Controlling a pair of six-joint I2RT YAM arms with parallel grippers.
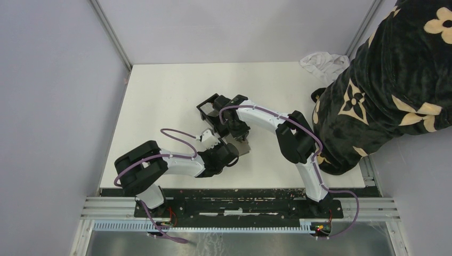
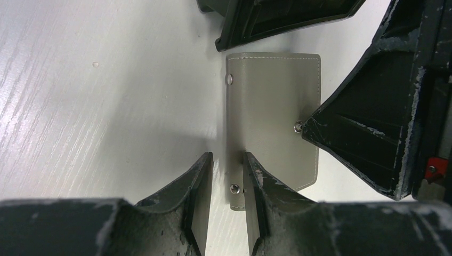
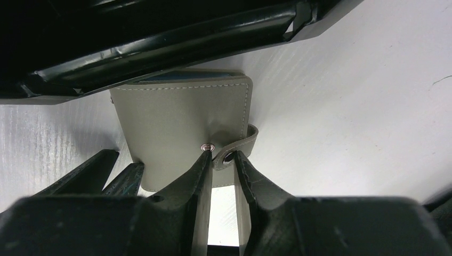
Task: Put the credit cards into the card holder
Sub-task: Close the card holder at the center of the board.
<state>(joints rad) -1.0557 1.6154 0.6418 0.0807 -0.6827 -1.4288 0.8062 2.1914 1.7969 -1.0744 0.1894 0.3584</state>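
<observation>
Holder (image 2: 272,106), a grey snap wallet, lies flat on the desk (image 2: 106,106) mid-frame. My left end effector (image 2: 226,176) straddles its edge and my right end effector (image 3: 221,160) brackets its strap (image 3: 238,145). I can't tell if either grips. I see no loose cards, so I judge loading done.

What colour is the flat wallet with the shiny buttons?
The wallet is greyish green with pale edge stitching, clearest in the left wrist view.

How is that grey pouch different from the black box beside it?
The pouch is grey and stitched, with metal snaps; the box is black and plain. The pouch lies flat; the box has upright walls. Both sit close together on the white table.
</observation>
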